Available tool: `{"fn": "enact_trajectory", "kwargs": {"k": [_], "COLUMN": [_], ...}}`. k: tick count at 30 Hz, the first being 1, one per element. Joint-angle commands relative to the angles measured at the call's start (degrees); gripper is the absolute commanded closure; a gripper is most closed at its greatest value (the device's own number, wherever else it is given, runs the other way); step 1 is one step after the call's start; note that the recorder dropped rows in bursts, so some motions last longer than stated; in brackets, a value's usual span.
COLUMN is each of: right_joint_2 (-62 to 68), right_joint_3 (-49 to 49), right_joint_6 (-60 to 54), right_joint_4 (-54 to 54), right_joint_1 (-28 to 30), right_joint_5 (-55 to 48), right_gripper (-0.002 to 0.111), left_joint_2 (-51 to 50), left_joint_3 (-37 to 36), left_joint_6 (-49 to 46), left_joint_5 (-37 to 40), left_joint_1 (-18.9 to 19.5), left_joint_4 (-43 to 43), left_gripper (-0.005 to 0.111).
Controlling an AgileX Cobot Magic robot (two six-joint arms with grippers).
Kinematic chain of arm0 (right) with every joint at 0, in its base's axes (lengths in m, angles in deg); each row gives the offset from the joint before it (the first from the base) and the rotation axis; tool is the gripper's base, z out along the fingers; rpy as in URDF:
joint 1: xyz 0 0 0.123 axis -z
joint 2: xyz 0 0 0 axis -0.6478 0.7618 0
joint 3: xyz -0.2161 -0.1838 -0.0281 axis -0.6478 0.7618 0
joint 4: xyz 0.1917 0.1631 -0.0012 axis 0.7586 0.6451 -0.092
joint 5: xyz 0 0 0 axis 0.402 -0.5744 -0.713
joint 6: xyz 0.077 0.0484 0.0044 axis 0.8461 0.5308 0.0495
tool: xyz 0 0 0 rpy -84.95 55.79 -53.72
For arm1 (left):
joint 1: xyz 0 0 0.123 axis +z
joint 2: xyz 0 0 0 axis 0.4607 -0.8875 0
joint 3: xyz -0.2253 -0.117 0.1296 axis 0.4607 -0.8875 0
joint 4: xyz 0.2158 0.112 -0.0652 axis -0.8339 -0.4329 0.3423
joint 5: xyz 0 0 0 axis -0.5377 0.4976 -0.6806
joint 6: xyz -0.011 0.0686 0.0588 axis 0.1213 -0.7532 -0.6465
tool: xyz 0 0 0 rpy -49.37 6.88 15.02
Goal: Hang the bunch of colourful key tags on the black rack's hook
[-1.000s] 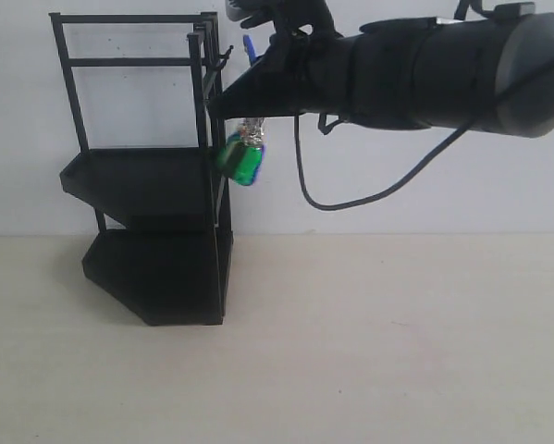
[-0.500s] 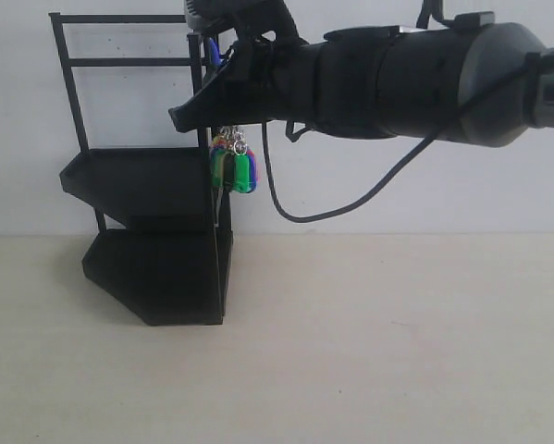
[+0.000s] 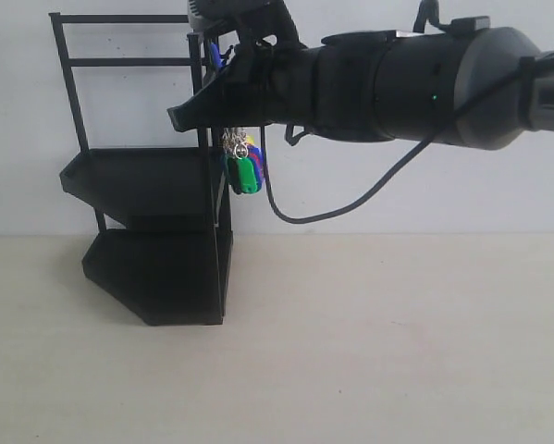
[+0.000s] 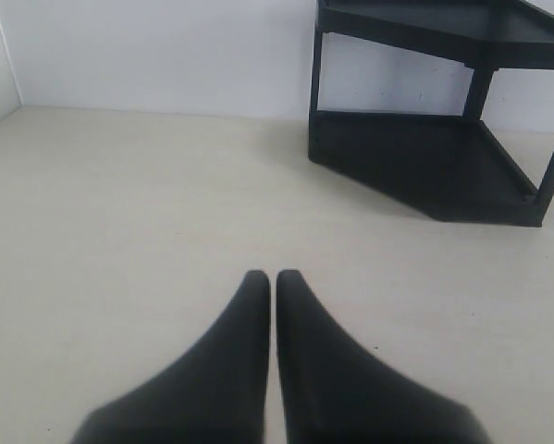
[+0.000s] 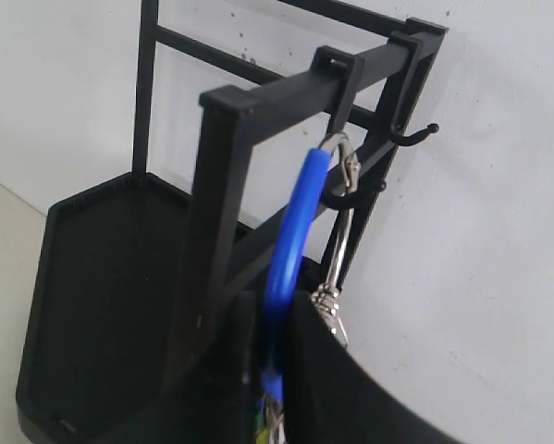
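The left pincer (image 4: pixel 273 282) is clenched empty over bare worktop (image 4: pixel 119 203). The black rack (image 3: pixel 152 231) stands at the far edge. By its right post, the colourful key tag bunch (image 3: pixel 243 168) hangs upright, with the blue ring topmost at the hook (image 5: pixel 332 197) and a green tag foremost. There is open room to the right. The right pincer (image 5: pixel 275 310) grasps the ring.

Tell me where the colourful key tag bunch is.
In the exterior view the colourful key tag bunch hangs left of centre, beside the right post of the black rack, under the right gripper, whose jaws pinch its blue ring by the hook.
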State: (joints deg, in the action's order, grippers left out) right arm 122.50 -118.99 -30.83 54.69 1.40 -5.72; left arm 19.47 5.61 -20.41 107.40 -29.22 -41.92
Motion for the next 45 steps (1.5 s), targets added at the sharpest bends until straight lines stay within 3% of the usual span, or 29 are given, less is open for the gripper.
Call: {"fn": "enact_trajectory", "kwargs": {"k": [1,4,10,21,25,30,45], "right_joint_2": [-0.4,-0.4,-0.4,-3.3,-7.5,-13.5,-37.0], "right_joint_3": [-0.7,-0.7,-0.7,-0.7,1.9,10.4,37.2], "right_joint_6": [0.6,0.7,1.6,3.5,3.4,0.9,2.5], "right_joint_4": [-0.5,-0.5,-0.5,-0.5,-0.5,-0.5,-0.5], "right_joint_1": [0.0,0.0,0.0,-0.5,-2.6,-4.1,-4.1], "right_joint_5": [-0.1,-0.1,0.4,9.4,16.5,21.1,22.5], "right_gripper": [0.108,0.101,0.071,0.070,0.077,0.109,0.108], "left_joint_2": [-0.2,-0.2,-0.2,-0.2,-0.2,-0.2,-0.2], "left_joint_3": [0.1,0.1,0.1,0.1,0.1,0.1,0.1], "left_joint_6": [0.0,0.0,0.0,0.0,0.0,0.0,0.0], "left_joint_5": [-0.6,-0.6,-0.6,-0.6,-0.6,-0.6,-0.6], "left_joint_1": [0.2,0.2,0.2,0.2,0.2,0.2,0.2], "left_joint_4": [0.1,0.1,0.1,0.1,0.1,0.1,0.1], "left_gripper": [0.102,0.102,0.102,0.102,0.102,0.102,0.102]}}
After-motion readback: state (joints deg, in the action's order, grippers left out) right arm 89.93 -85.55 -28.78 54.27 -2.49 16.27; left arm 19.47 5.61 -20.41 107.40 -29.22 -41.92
